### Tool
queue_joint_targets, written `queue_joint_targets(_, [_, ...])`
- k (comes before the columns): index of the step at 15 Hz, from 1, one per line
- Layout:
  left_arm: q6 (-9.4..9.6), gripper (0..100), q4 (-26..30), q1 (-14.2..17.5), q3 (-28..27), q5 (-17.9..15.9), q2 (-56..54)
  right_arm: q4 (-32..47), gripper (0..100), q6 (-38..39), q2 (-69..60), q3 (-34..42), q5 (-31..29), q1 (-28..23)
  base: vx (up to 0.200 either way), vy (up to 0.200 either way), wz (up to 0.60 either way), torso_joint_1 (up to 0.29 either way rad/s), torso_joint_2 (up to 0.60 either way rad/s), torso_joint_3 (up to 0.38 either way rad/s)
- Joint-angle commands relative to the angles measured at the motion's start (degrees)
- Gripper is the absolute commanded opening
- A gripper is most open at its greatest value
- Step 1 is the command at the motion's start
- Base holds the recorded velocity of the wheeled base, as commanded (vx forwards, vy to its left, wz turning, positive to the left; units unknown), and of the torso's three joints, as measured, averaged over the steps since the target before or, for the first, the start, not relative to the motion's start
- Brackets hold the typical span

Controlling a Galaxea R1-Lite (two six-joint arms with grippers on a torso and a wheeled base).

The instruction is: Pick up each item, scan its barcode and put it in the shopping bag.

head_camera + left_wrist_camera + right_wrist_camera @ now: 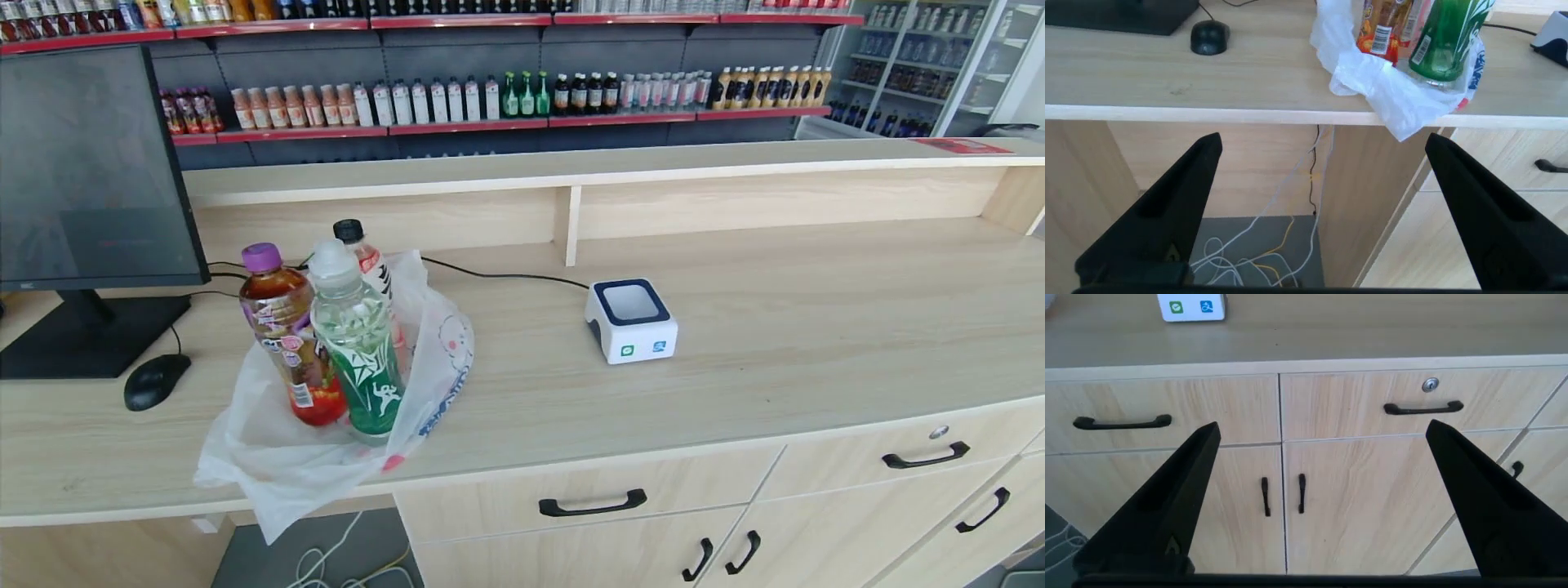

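Holding both arms low, in front of the counter: left gripper and right gripper spread wide, empty. Shopping bag at near-left edge, thin limp film. Standing in its folds: green bottle nearest, purple-cap bottle left of it, black-cap bottle behind. Look full, so I'd guess heavyish, stiff, slick labels; I'd grip mid-body. Scanner farther right.

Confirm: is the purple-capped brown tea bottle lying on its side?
No, the purple-capped brown tea bottle stands upright within the slumped white plastic shopping bag beside two other bottles.
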Motion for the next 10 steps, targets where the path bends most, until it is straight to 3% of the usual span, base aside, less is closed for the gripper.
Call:
queue_joint_targets(1, [-0.01,100,0.0,0.0,0.0,0.0,0.1,0.0,100,0.0,0.0,0.0,0.0,0.0,0.0,-0.2,0.0,-0.002,0.01,0.002])
queue_joint_targets(10, [0.34,100,0.1,0.0,0.0,0.0,0.1,0.2,100,0.0,0.0,-0.1,0.1,0.0,0.0,-0.2,0.0,0.001,0.0,0.001])
